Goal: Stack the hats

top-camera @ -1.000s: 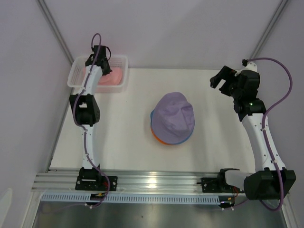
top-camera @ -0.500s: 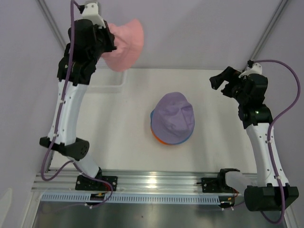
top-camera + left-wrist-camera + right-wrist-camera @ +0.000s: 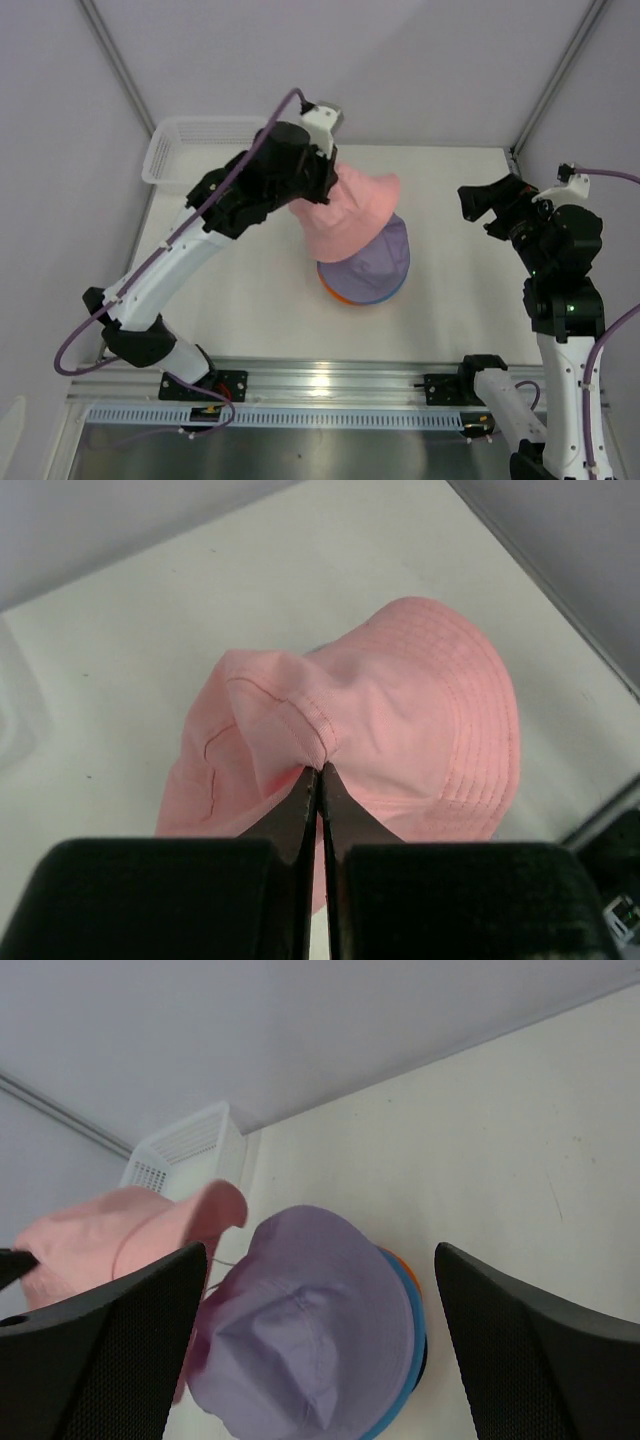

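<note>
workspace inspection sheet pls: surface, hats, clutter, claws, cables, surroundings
surface: white table, nothing seen on it beyond the pile and the basket
job's things: lavender hat tops a pile over blue hat and orange hat at centre; pink hat hangs over the pile's far-left side, pinched at its crown
clutter: white mesh basket at far-left corner, nothing seen inside
claws: left claw shut on pink hat; right claw open, holding nothing, right of the pile
cables: left purple cable and right purple cable, both clear of hats
surroundings: pale walls; metal rail at near edge
</note>
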`<action>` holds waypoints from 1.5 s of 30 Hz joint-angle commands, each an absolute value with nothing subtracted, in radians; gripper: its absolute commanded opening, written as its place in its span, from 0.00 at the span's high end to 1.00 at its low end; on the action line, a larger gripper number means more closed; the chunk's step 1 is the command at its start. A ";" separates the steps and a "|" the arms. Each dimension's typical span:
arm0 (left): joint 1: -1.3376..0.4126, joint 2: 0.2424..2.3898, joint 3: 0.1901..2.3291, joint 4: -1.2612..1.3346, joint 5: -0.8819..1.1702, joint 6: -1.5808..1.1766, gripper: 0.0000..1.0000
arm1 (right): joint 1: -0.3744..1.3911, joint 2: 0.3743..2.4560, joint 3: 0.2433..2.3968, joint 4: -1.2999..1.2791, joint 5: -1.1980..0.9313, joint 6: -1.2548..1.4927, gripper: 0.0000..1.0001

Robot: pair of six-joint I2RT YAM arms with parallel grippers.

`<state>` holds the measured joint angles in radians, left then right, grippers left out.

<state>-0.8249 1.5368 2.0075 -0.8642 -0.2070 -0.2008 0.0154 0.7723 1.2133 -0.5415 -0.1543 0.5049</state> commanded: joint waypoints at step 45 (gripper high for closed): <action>-0.754 1.033 1.353 -0.439 0.079 -0.716 0.09 | 0.009 0.778 0.833 -0.287 -0.466 0.686 0.11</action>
